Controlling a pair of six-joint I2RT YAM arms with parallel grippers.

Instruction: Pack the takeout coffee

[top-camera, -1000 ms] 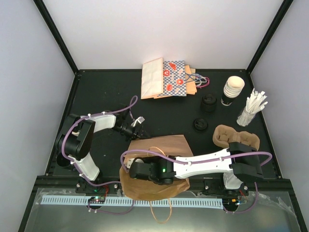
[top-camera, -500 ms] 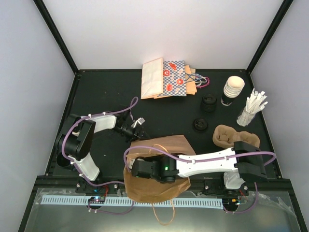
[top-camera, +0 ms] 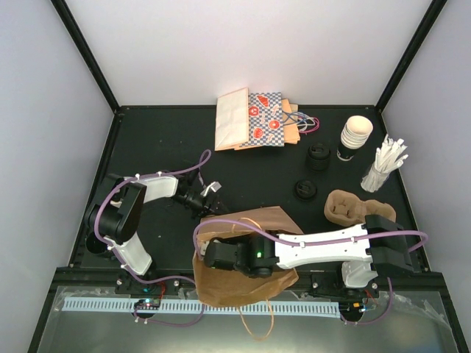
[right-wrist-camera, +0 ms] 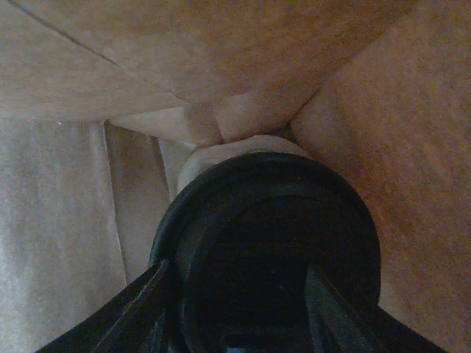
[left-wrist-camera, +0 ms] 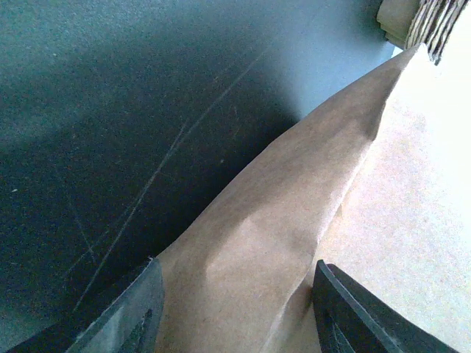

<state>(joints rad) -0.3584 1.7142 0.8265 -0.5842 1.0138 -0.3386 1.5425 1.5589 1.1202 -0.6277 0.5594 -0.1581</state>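
**Item:** takeout coffee (right-wrist-camera: 268, 243), a cream paper cup under a round black lid.

**Location:** inside the brown paper bag (top-camera: 239, 290), which lies on the table near the front edge. The bag walls close around the cup on all sides. The top view hides the cup behind the right arm and the bag.

**Right gripper** (right-wrist-camera: 235, 294): partly open, with its fingertips over the lid, not holding the cup.

**Left gripper** (left-wrist-camera: 234, 316): partly open, with its fingers apart around a raised fold of the bag's edge.

**Handling (judged):**
- Probably light, though the fill level cannot be told.
- The paper wall is soft and would dent if squeezed.
- The lid is stiffer, but it is smooth and could slip or pop off.
- The best hold is across the lid rim or just below it, with modest pressure and the cup kept upright.

**Nearby:** cardboard carrier (top-camera: 344, 206).
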